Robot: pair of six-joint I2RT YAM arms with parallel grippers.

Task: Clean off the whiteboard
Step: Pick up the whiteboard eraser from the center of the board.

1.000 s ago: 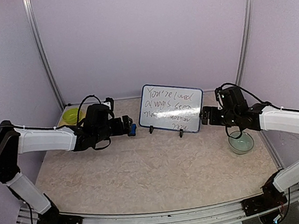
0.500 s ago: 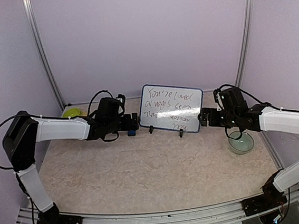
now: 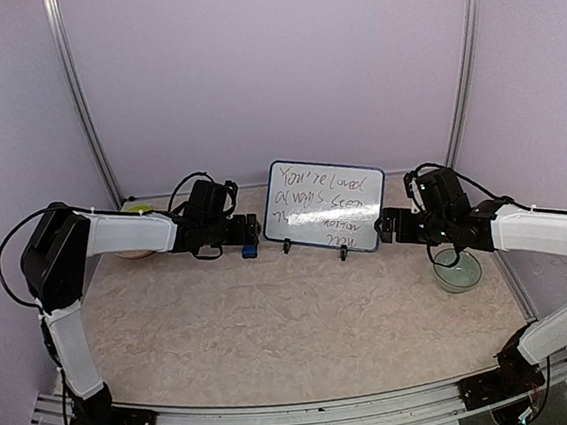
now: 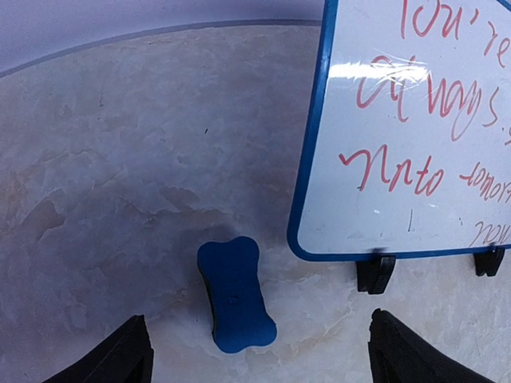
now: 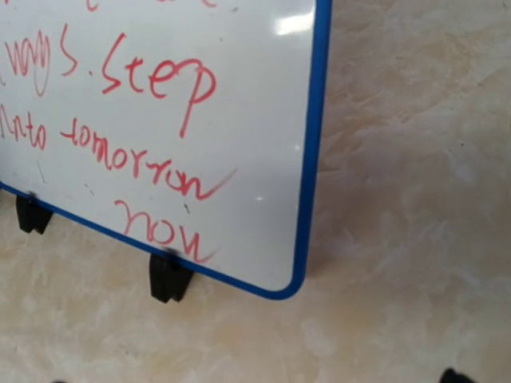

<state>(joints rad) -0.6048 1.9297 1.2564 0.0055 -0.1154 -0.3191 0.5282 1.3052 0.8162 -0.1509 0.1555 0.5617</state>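
The whiteboard (image 3: 325,205) stands on black legs (image 4: 375,274) at the back of the table, with red handwriting across it. A blue bone-shaped eraser (image 4: 235,294) lies flat on the table just left of the board's lower left corner. My left gripper (image 4: 259,363) hovers over the eraser, open, with the fingertips (image 4: 128,355) wide on either side and not touching it. In the top view the left gripper (image 3: 252,234) is beside the eraser (image 3: 251,248). My right gripper (image 3: 383,225) is open at the board's right edge, facing its lower right corner (image 5: 279,283).
A yellow-green bowl (image 3: 138,208) sits at the back left, mostly behind my left arm. A clear glass bowl (image 3: 457,269) stands under my right forearm. Purple walls enclose the table on three sides.
My left arm has swung toward the back wall and its gripper has slid a little right, over the eraser. The right arm has stayed nearly still.
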